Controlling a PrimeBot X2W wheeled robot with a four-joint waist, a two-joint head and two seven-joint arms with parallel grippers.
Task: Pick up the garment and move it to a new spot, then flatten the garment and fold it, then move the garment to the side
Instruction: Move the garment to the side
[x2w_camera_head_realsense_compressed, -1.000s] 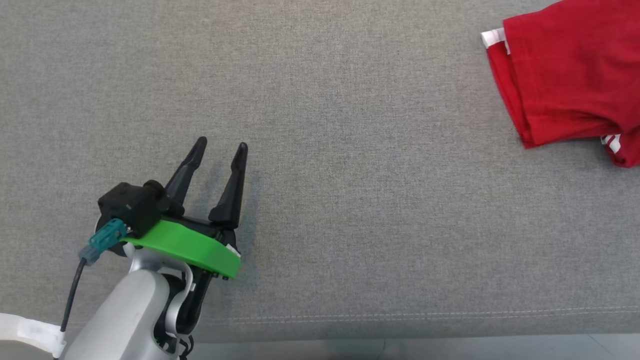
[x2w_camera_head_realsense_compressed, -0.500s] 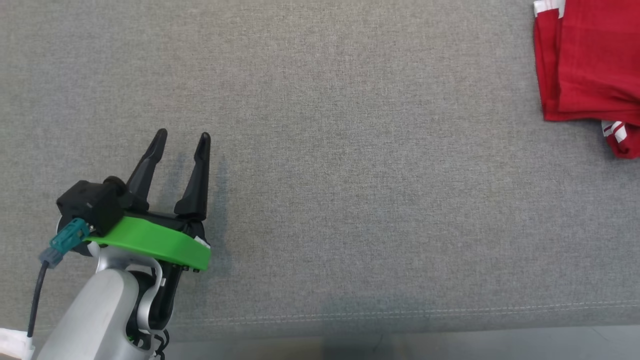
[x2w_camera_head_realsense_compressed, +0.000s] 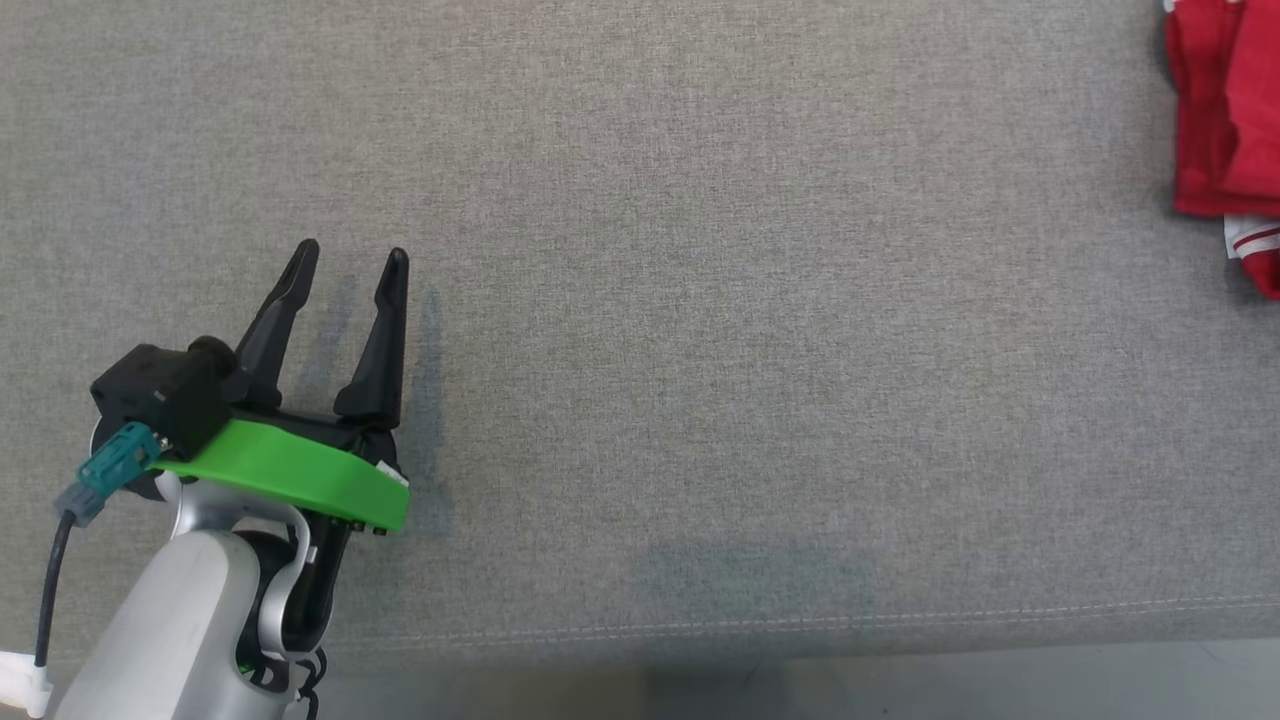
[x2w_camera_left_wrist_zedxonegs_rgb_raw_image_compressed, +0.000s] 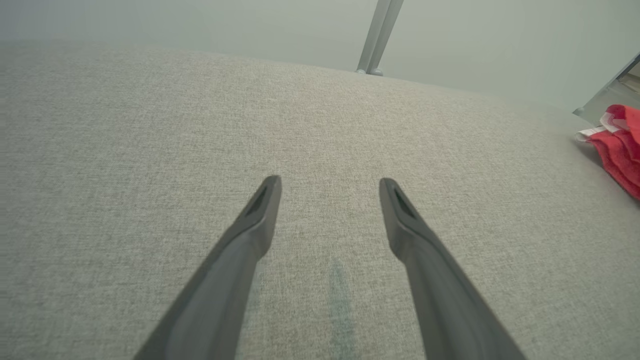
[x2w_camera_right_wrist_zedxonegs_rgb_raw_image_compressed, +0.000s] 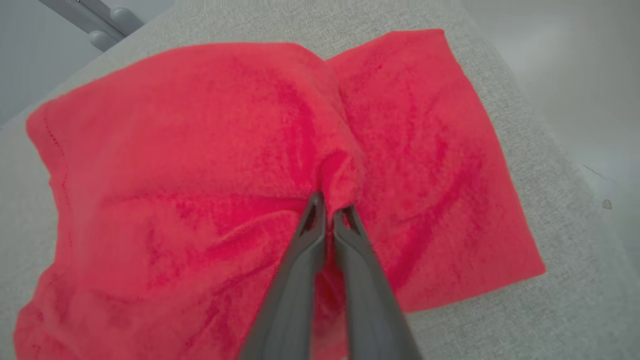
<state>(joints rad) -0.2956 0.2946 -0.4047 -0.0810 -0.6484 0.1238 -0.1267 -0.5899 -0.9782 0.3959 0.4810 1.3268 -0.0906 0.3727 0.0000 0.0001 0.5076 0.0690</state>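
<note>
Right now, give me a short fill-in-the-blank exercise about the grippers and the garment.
The garment is ____ in colour.
The right gripper has its jaws ____ on the garment.
The left gripper has its jaws ____ and holds nothing.
Missing words: red; shut; open.

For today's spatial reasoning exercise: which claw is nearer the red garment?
Right. The right claw pinches the red garment; the left claw sits open, well apart from it.
</note>
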